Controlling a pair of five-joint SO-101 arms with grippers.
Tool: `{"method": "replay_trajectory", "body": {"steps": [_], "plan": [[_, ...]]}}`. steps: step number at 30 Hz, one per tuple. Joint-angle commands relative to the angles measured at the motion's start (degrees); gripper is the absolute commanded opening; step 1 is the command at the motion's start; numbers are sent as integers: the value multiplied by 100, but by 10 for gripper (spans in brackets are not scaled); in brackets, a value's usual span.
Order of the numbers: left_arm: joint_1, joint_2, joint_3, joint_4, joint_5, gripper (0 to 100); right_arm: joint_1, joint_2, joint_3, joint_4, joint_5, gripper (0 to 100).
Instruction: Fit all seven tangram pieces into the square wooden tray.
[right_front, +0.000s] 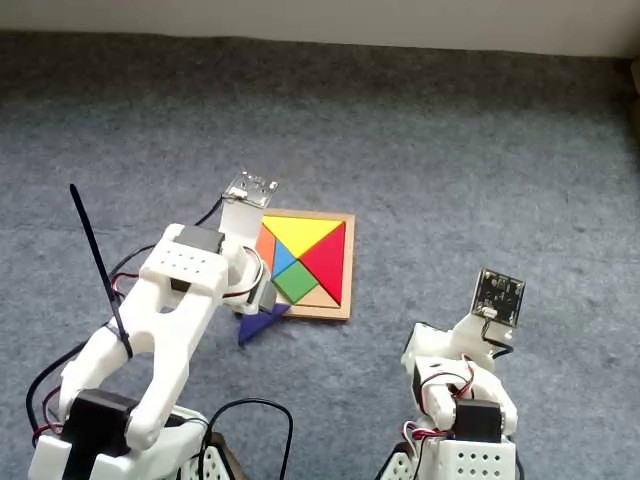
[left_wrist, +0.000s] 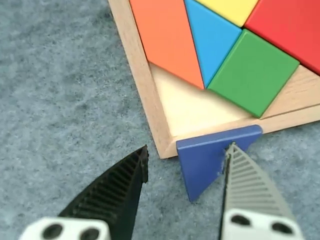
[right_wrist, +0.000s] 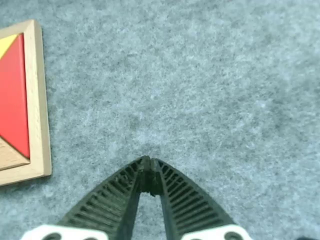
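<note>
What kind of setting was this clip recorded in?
Probably an indoor tabletop robot rig: a grey felt-like cover, a white left arm and right arm side by side, a wooden tray of coloured pieces, and a pale wall strip behind.

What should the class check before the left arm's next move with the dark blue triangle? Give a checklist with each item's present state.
1. Left gripper open: ok, jaws spread.
2. Dark blue triangle centred between the fingers: not ok; it sits by the light finger, well apart from the black finger.
3. Triangle inside the wooden tray: not ok; it lies outside, at the tray's corner.
4. Free space in the tray: ok; bare wood shows beside the green square.
5. Right gripper out of the way: ok; shut over the carpet, beside the tray.
</note>
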Motion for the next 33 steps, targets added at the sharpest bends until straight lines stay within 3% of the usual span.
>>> {"method": "replay_trajectory", "body": {"steps": [1, 5, 12, 19, 25, 33], "plan": [[-136, -101, 127, 9, 53, 241, 66, -75, 822, -101, 53, 4], [-259, 233, 110, -246, 62, 241, 66, -75, 822, -101, 53, 4], [-426, 1578, -980, -193, 62, 242, 66, -75, 822, -101, 53, 4], [-391, 1692, -1631, -167, 220, 242, 66, -75, 822, -110, 53, 4], [-418, 831, -2105, 686, 536, 241, 66, -75, 822, -110, 53, 4], [-391, -892, -1473, 1152, 536, 241, 66, -75, 822, -110, 53, 4]]}}
